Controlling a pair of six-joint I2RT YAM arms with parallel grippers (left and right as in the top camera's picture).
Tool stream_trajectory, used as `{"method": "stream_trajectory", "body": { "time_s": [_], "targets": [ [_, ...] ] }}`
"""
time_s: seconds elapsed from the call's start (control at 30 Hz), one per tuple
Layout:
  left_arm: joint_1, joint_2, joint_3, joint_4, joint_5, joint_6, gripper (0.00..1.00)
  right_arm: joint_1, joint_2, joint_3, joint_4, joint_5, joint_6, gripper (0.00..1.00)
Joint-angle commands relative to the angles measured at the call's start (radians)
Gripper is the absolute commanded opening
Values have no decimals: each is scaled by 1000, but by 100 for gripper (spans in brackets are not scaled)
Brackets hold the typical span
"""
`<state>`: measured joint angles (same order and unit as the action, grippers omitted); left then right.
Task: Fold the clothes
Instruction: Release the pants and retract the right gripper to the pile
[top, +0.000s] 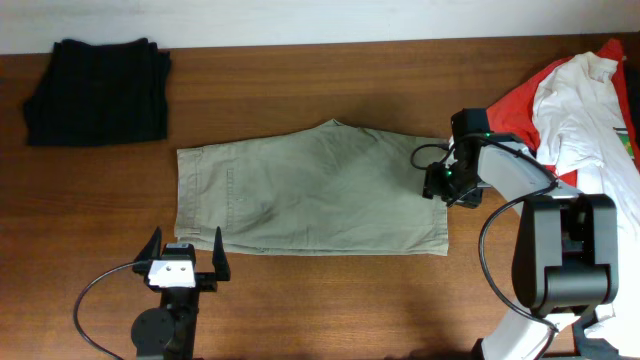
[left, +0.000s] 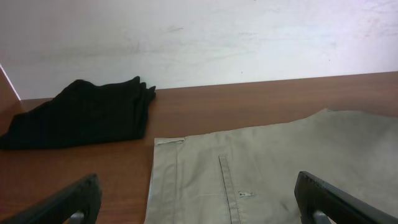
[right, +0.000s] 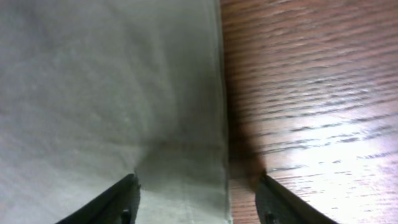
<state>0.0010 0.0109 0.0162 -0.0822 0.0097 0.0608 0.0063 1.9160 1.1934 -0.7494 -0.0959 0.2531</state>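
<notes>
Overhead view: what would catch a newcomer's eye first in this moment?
The khaki trousers lie flat in the middle, by far the largest cloth. The right gripper sits low at their right edge, open, with the cloth's edge between its fingers in the right wrist view. A folded black garment sits at the far left, and a white T-shirt on a red cloth is heaped at the right.

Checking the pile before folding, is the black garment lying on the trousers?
No, the black garment sits apart from the trousers, with bare table between them.
</notes>
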Motion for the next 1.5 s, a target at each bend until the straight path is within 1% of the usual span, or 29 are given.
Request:
{"method": "stream_trajectory", "body": {
  "time_s": [0.0, 0.03, 0.1, 0.17, 0.27, 0.3, 0.33, 0.43, 0.57, 0.73, 0.93, 0.97, 1.0, 1.07, 1.23, 1.27, 1.3, 1.47],
  "targets": [
    [4, -4, -8, 0, -6, 12, 99, 32, 5, -14, 6, -24, -6, 53],
    [4, -4, -8, 0, -6, 12, 99, 36, 5, -14, 8, -24, -6, 50],
    [4, -4, -8, 0, -6, 12, 99, 39, 5, -15, 13, -24, -6, 42],
    [4, -4, -8, 0, -6, 12, 99, 39, 5, -15, 16, -14, -6, 32],
    [4, -4, -8, 0, -6, 12, 99, 38, 5, -15, 21, 26, -6, 14],
    [4, -4, -8, 0, -6, 12, 99, 37, 5, -15, 25, 39, -6, 5],
    [4, -4, -8, 0, -6, 12, 99, 37, 5, -15, 29, 49, -6, 4],
    [4, -4, -8, 0, -6, 12, 99, 37, 5, -7, 32, 107, -6, 4],
    [4, -4, -8, 0, -6, 12, 99, 37, 4, 51, 8, 180, -8, 4],
    [4, -4, -8, 0, -6, 12, 99, 37, 4, 132, -44, 207, -10, 4],
    [4, -4, -8, 0, -6, 12, 99, 37, 4, 139, -64, 217, -10, 4],
    [4, -4, -8, 0, -6, 12, 99, 37, 4, 139, -66, 217, -10, 10],
    [4, -4, -8, 0, -6, 12, 99, 37, 4, 139, -70, 217, -10, 22],
    [4, -4, -8, 0, -6, 12, 99, 37, 4, 139, -77, 217, -10, 62],
    [4, -4, -8, 0, -6, 12, 99, 37, 4, 139, -96, 217, -5, 65],
    [4, -4, -8, 0, -6, 12, 99, 37, 3, 140, -99, 217, -2, 73],
    [4, -4, -8, 0, -6, 12, 99, 37, 3, 141, -100, 217, -2, 100],
    [4, -4, -8, 0, -6, 12, 99, 8, 3, 203, -123, 218, 11, 99]
  ]
}}
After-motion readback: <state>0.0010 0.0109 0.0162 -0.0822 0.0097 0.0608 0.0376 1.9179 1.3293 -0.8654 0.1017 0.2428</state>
